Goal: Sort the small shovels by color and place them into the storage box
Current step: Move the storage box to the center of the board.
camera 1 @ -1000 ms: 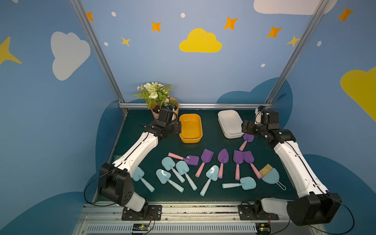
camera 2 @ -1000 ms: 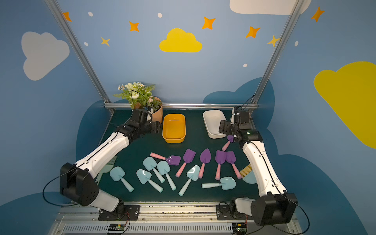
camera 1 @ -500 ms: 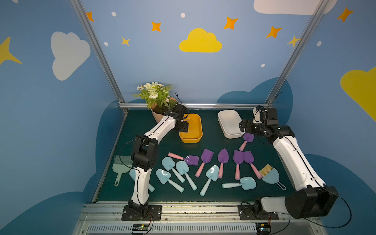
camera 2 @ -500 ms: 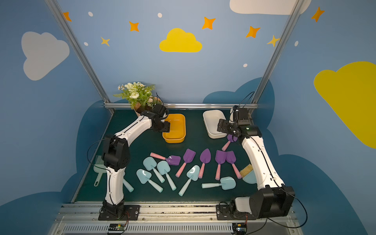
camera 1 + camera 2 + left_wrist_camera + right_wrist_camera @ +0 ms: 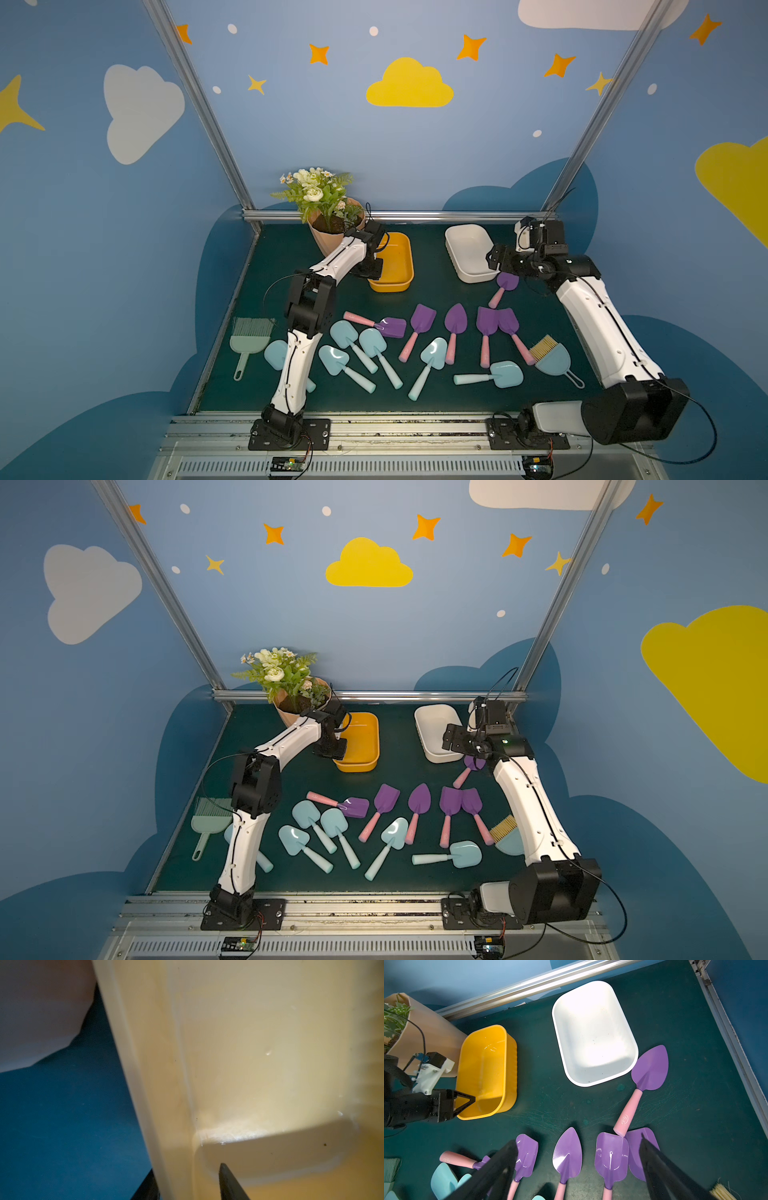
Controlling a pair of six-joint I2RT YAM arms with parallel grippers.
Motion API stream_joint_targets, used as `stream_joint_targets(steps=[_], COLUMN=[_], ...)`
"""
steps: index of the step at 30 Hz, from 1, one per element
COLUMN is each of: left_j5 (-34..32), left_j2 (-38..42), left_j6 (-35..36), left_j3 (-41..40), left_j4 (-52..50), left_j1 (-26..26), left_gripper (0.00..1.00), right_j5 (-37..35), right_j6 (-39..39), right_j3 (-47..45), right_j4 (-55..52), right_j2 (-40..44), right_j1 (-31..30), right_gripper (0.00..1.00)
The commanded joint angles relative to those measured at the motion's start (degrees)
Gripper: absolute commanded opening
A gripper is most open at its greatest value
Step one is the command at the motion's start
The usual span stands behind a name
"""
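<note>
Left end effector [image 5: 187, 1167] straddles yellow box [image 5: 390, 286] at its near-left wall, likely steadying it; clamped or not, can't tell. Right end effector [image 5: 577, 1139] released, above purple shovels [image 5: 423, 318]. Those and the blue shovels [image 5: 344, 334] all lie on desk [image 5: 432, 282]; white box [image 5: 467, 249] empty.

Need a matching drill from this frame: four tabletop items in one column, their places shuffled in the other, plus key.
Things:
1. yellow box
2. white box
3. mint-green brush
4. blue brush with tan bristles

Places:
A. front right, beside the right arm
B. at the back, right beside the flower pot
C. at the back, with a purple shovel blade lying by its near corner
D. front left, beside the left arm

Pairs: 1-B, 2-C, 3-D, 4-A
</note>
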State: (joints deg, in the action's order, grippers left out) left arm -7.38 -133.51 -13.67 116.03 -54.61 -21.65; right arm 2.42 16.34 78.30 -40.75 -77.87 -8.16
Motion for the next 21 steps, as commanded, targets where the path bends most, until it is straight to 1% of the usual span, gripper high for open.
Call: stream_joint_targets(steps=[1,3,7,11,21], left_j5=[1.4,1.6,1.1,0.5,-4.8], left_j2=[-0.3,0.3,2.5,3.9,10.1], left_j6=[1.5,1.8,2.3,2.6,1.9], left_j3=[-0.6,-1.7,-5.8,-8.8,-18.0], left_j4=[-1.2,-0.9,0.9,1.4,2.8], left_j1=[0.0,-0.1,-0.3,-0.6,-1.0], left_gripper=[0.27,0.20,0.13,0.03,0.03], right_j5=[0.5,0.6,0.3,0.4,0.9], right_j6=[0.3,0.2,0.0,-0.1,0.2], right_j3=[-0.6,-0.9,-1.8,-2.7,-3.9], right_j4=[-0.5,-0.4,-0.5,-0.5,-0.4], right_j2=[0.4,0.5,1.2,1.9,3.1], right_j1=[0.2,0.2,0.2,0.2,0.2], right_gripper=[0.92,0.92,0.92,0.92,0.91])
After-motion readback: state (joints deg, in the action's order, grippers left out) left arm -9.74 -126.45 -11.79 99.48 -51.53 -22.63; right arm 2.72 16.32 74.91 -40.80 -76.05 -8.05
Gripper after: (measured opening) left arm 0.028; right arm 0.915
